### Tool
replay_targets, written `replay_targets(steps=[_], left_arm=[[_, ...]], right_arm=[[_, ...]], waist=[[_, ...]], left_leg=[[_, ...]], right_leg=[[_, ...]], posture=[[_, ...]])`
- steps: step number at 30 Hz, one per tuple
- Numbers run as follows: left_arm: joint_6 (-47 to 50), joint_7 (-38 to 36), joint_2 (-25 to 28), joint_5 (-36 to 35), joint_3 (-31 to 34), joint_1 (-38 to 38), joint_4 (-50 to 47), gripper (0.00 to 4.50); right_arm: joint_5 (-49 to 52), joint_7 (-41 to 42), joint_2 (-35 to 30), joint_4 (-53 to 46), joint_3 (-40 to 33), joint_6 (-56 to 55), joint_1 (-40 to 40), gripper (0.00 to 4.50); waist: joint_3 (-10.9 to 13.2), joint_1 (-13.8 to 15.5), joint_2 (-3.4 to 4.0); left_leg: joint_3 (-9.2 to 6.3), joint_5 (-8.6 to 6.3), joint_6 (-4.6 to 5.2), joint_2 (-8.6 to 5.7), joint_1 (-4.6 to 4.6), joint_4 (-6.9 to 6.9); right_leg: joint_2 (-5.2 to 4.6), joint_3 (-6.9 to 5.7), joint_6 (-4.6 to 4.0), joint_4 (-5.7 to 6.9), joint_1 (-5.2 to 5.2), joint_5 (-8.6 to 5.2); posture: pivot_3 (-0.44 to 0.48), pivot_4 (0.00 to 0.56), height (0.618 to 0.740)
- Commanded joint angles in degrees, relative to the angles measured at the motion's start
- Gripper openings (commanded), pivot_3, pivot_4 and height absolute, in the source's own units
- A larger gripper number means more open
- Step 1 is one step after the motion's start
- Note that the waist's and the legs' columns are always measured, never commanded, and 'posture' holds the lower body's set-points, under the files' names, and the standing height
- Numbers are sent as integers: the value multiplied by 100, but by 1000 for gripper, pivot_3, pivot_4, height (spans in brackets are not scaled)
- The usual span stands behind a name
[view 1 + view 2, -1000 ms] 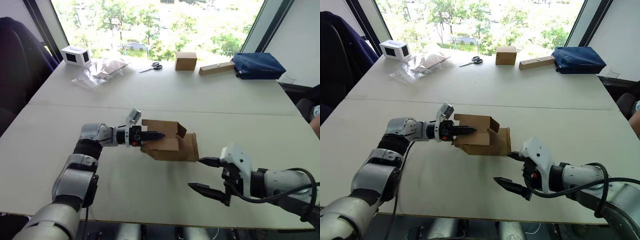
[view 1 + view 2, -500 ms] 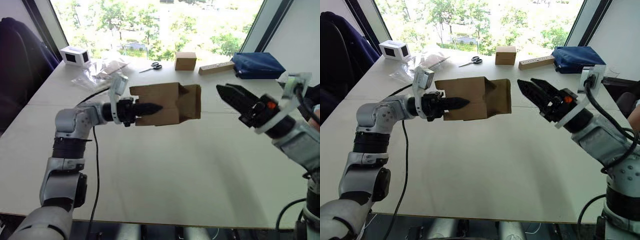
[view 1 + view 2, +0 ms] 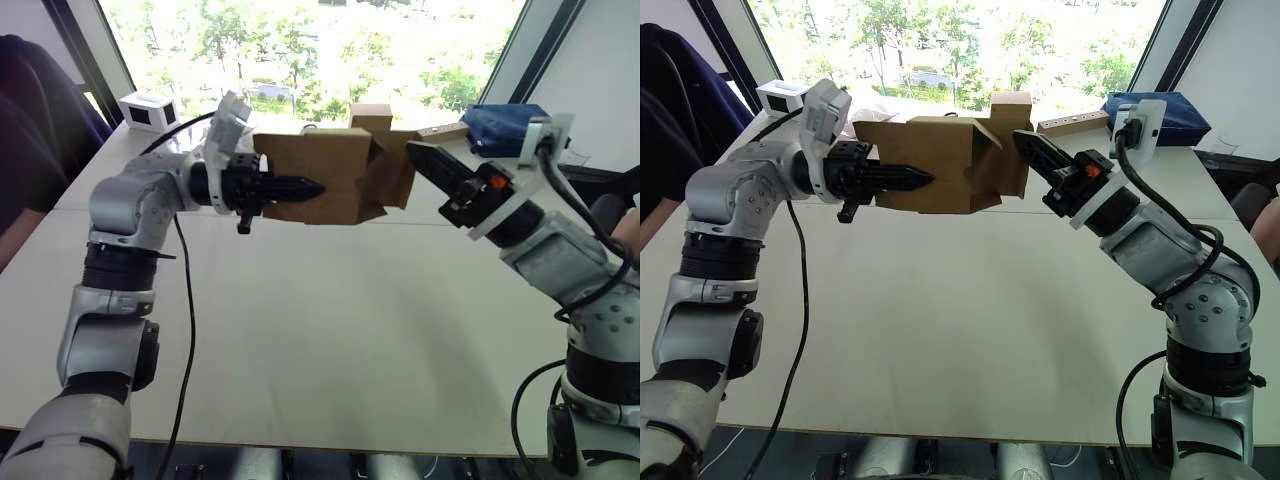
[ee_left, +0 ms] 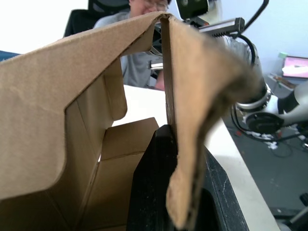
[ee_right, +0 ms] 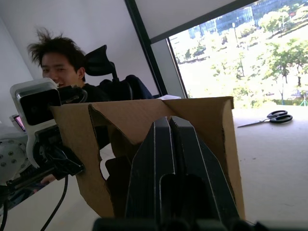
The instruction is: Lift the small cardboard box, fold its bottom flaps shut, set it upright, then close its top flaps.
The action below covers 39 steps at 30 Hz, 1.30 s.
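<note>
The left gripper [image 3: 300, 187] clamps one wall of the small cardboard box [image 3: 320, 175], holding it in the air above the white table [image 3: 330, 330]. At the box's right end, flaps hang open. There the right gripper [image 3: 1030, 148], fingers pressed together, pokes against the flaps.

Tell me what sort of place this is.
Probably an office or lab meeting room: a long white table beneath a big window onto trees, a dark office chair beside it, and black-handled scissors lying on the table.
</note>
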Motion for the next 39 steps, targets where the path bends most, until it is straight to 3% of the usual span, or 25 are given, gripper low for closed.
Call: replay_targets(steps=[1, 15, 28, 34, 39], left_arm=[[-115, -179, 49, -20, -34, -179, -101, 0], [-67, -219, -106, -96, -63, -297, -115, 0], [-46, -214, -173, -33, -116, -326, 2, 0], [-173, -86, -199, 98, -86, -387, 334, 0], [-193, -60, -200, 109, -53, -406, 416, 0]], right_arm=[[-145, 85, -4, -300, 53, -10, -111, 18], [-525, 456, 351, -292, 651, 142, -397, 18], [-756, 538, 725, -198, 647, 139, -466, 18], [-393, 494, 414, -455, 163, 241, -107, 18], [597, 400, -226, -668, -641, 376, 304, 18]], waist=[[0, -4, 0], [0, -19, 1], [1, -99, 1], [1, -75, 1], [1, -85, 1]], left_leg=[[0, 0, 0, 2, 0, 0], [-2, 0, 0, 6, -1, 0], [-3, -1, 1, 6, -2, -1], [-4, -1, 1, 6, -4, -1], [-3, -4, 7, 4, -11, -1]], right_leg=[[1, 0, 0, 0, 0, 0], [7, 2, 0, 0, -2, 0], [8, 3, 2, 0, -3, 1], [8, 3, 2, 0, -3, 1], [3, 3, 7, -12, -3, 4]], posture=[[0, 150, 740], [0, 150, 740], [0, 150, 740], [0, 150, 740], [0, 150, 740]])
